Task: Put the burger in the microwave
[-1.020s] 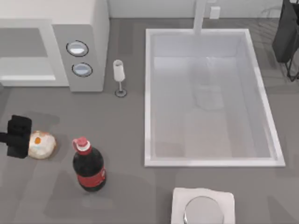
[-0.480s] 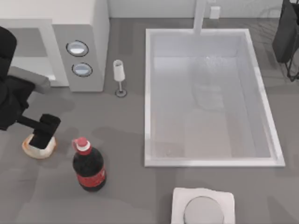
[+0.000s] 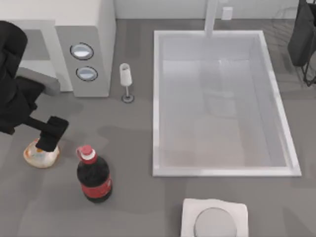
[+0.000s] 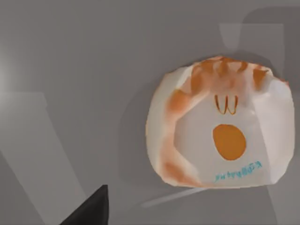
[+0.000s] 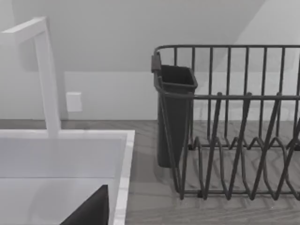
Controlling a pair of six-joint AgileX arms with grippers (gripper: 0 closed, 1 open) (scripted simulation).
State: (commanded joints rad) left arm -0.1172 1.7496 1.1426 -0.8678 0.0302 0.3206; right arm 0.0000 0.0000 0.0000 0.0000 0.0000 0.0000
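Directly under left pincer (image 3: 47,143): burger (image 3: 40,156) on table; grip state indiscernible.

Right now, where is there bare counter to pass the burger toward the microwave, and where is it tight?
Bare counter runs between the burger and the microwave, under the left gripper. The strip between the wine glass and the sink is narrow. The cola bottle crowds the burger's right.

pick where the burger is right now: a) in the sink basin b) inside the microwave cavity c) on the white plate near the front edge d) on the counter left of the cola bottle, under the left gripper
d: the burger sits on the grey counter left of the cola bottle, with the left gripper over it, outside the microwave.
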